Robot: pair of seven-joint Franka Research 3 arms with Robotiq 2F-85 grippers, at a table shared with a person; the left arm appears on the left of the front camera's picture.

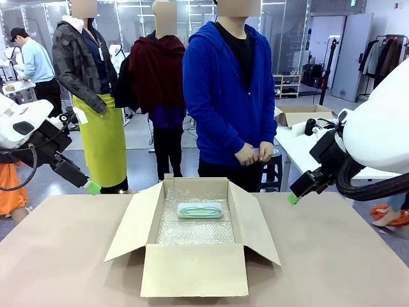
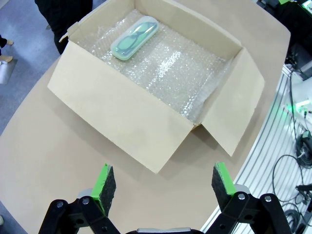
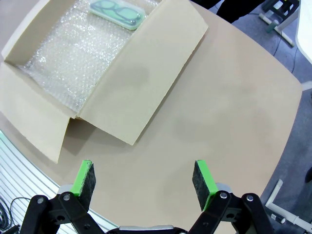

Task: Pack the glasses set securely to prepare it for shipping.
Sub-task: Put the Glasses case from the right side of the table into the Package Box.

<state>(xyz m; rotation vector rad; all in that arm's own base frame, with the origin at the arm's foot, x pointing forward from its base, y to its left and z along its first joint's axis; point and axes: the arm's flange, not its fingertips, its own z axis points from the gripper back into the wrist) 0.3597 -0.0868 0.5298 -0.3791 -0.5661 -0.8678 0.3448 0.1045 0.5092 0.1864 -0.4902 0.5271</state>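
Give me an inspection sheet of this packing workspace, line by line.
Surface: brown table with one open cardboard box in the middle.
Job's things: mint-green case lies on bubble wrap at the box's far end; pale pink thing in the person's hands, too small to identify.
Clutter: nothing seen.
Grippers: left hand and right hand open above the table, holding nothing.
Cables: black cable looped at the left arm; loose cables on the floor.
Surroundings: people standing beyond; second table with a box.

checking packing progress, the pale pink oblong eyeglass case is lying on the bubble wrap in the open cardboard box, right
Not quite: it is a pale mint-green oblong eyeglass case lying on the bubble wrap in the open cardboard box, not a pink one; the front view shows it.
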